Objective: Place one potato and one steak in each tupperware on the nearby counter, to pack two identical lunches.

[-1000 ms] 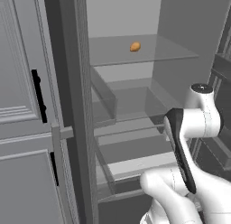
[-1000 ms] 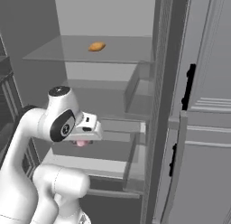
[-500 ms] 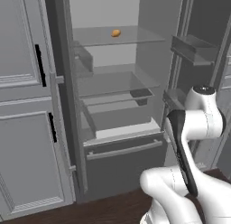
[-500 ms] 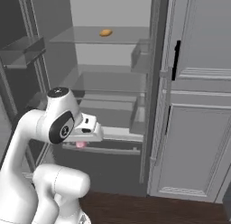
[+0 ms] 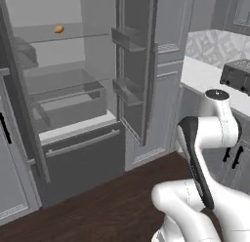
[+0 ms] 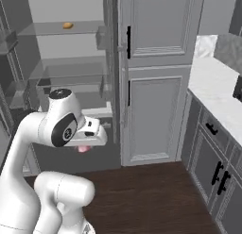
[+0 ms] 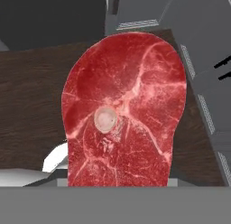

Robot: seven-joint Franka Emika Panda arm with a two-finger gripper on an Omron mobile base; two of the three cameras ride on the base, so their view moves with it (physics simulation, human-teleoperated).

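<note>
1. Open refrigerator (image 5: 73, 99) noted at the left of both base views, door racks swung out, glass shelves and drawers visible inside.
2. Tall grey cabinet (image 6: 156, 87) with black handles seen just right of the refrigerator in the right base view.
3. Counter (image 5: 205, 75), white marble-patterned, observed at the right edge of the left base view and along the right side of the right base view (image 6: 220, 101), over grey cabinets with black handles.
4. Dark toaster found standing on that counter near its back wall.
5. Dark wood floor (image 6: 156, 195) recorded in front of the cabinets and below the arm.
6. Steak (image 7: 124, 110), flat red-pink slab, seen upright in the hand view above the floor; pink edge also visible under the hand in the right base view (image 6: 83, 148).
7. Gripper (image 6: 85, 144) closed partway on the steak, held at its lower end; fingertips hidden behind the meat.
8. Potato (image 5: 59, 29), small orange oval, found on the upper glass shelf of the refrigerator, toward its back; same seen in the right base view (image 6: 67, 25).
</note>
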